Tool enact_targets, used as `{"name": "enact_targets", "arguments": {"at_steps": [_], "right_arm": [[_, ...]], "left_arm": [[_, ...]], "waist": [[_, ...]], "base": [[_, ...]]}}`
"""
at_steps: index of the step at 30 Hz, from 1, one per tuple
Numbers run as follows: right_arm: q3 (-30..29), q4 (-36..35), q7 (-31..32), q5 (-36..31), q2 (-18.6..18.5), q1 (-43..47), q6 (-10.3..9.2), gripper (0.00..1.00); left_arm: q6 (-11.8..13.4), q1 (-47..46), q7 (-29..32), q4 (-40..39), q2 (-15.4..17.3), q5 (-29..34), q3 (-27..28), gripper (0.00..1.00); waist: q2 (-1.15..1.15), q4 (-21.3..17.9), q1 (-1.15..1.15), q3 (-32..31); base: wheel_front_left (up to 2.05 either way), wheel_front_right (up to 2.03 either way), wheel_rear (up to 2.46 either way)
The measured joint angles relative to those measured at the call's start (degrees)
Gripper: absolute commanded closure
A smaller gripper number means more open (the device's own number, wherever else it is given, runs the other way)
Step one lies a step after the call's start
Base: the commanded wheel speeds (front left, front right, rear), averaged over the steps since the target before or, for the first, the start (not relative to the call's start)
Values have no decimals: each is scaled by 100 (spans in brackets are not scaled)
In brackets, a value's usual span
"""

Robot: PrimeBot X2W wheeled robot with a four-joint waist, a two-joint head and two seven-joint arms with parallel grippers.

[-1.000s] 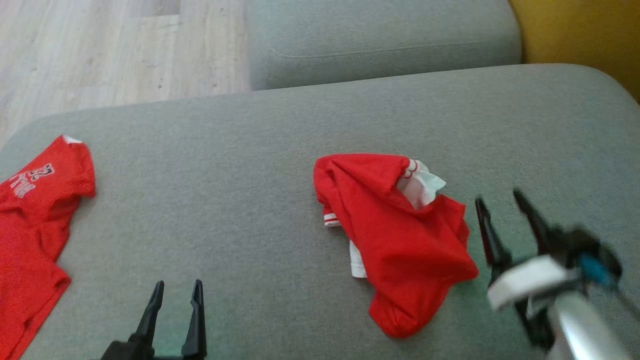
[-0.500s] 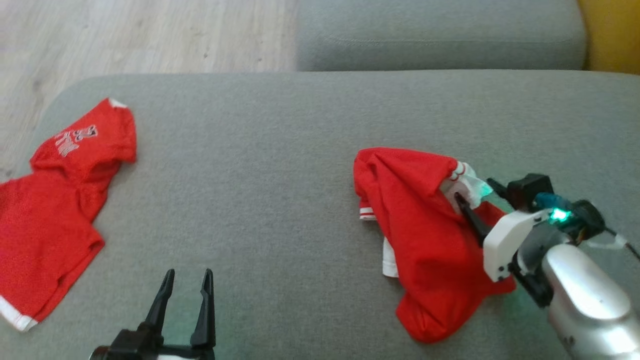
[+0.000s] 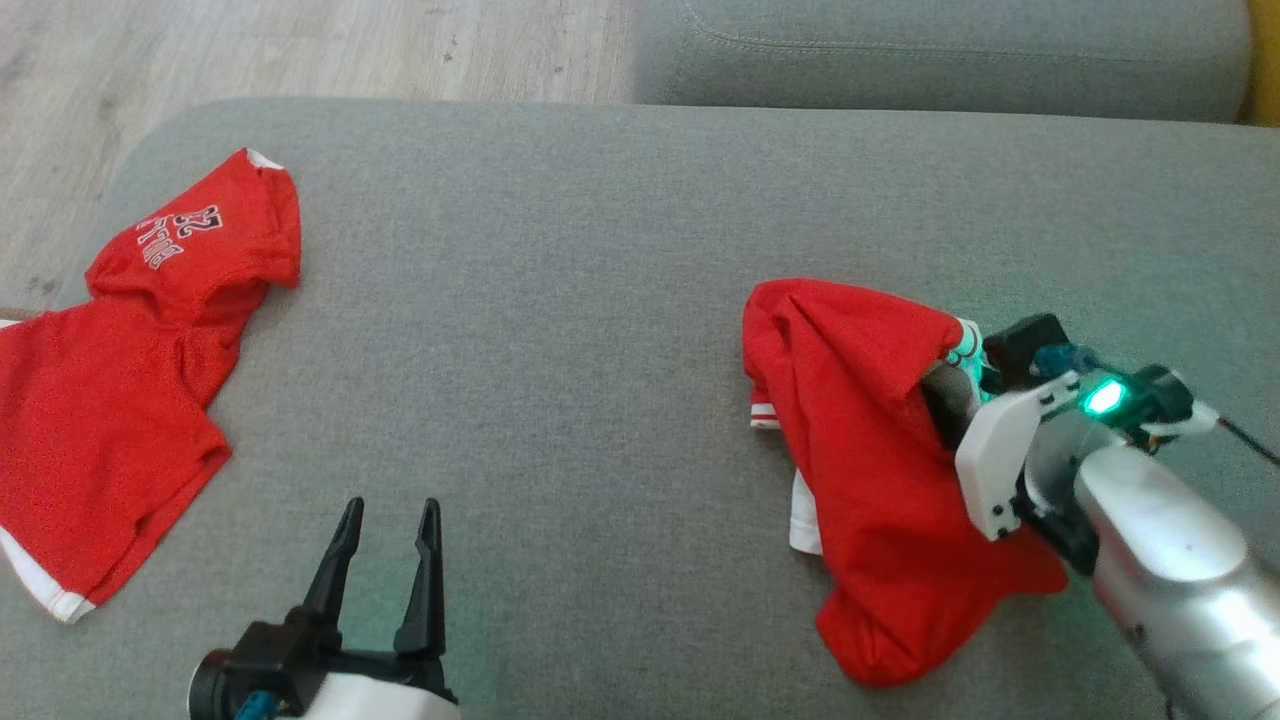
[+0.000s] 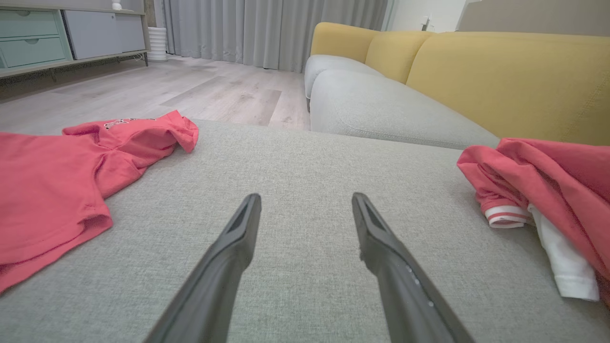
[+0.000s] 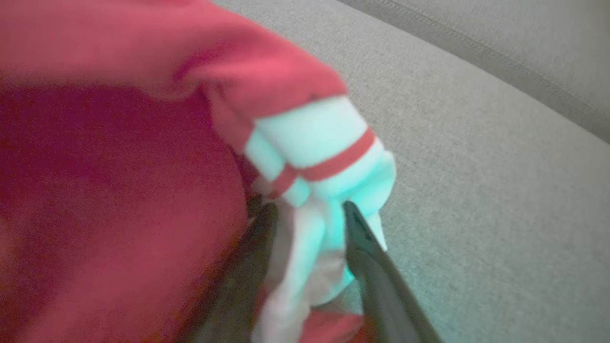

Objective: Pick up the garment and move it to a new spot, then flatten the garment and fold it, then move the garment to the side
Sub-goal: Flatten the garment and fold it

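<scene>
Left gripper [image 3: 391, 506], bottom left of head view: wide open, empty, over the grey cushion [image 3: 600, 380]. Right gripper [image 5: 309, 206], right of frame: tips buried in the crumpled red garment [image 3: 880, 480], fingers astride its white cuff [image 5: 324, 147], part-way apart; can't tell if they pinch it. Garment lies on the cushion, so pick-up looks barely begun; move, flatten, fold and set-aside all left. 2nd red shirt [image 3: 130, 390] at far left, untouched.
</scene>
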Motion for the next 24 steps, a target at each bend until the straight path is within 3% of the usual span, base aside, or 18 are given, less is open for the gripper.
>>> {"name": "enact_targets", "arguments": {"at_steps": [5,11,24], "right_arm": [[244,-180,-40,158,-241,-445,0,100],[503,-1060,-130,113,-454,-1359,0,100],[888,-2894,604,9,-587,-2515,0,100]], "left_arm": [[52,-4,0,-1,0,-85,-27,0],[101,-3,0,-14,0,-86,-25,0],[197,79,0,-38,0,-297,-199,0]], "waist": [[0,-68,0,-32],[0,-210,0,-144],[0,-259,-1,-471]], "base": [[0,0,0],[0,0,0],[0,0,0]]}}
